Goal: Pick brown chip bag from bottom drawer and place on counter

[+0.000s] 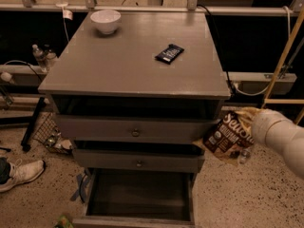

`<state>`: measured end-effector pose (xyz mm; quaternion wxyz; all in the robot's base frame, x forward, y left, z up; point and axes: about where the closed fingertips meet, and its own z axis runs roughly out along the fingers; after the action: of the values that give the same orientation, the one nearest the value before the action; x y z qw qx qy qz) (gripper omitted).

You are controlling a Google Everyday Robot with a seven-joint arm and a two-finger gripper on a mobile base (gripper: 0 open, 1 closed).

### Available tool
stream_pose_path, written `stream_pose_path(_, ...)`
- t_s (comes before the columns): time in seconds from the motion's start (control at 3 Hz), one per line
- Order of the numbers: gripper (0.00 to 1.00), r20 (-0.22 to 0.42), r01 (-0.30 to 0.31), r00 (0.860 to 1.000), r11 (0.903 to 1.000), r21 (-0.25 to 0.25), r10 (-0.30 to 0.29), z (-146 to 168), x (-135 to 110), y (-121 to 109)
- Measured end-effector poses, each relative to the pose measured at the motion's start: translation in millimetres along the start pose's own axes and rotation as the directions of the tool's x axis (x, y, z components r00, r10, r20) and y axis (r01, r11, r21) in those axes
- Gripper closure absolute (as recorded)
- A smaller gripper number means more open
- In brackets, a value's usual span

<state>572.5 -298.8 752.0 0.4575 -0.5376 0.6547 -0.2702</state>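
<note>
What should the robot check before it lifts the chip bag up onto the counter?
1. Brown chip bag held by gripper, right of the drawers: ok.
2. Bag out of the bottom drawer: ok.
3. Bag above the counter: not ok, it hangs lower.
4. Bare spot on the counter: ok, between white bowl and black wrapper.
5. Bag clear of the upper drawers: cannot tell.

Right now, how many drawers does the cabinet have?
3. The top drawer under the counter, the middle drawer below it, the bottom drawer pulled far out, lowest. The gripper holds the brown chip bag right of them.
</note>
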Motion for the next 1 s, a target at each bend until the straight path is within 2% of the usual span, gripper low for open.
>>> stream_pose_path(0.33, 1.00, -0.028, 0.097, 0.995, 0.9930, 0.066, -0.095, -17, -1, -39)
stream_pose_path(1.0, 1.00, -0.075, 0.217, 0.975, 0.9703, 0.107, -0.210, -21, 4, -93)
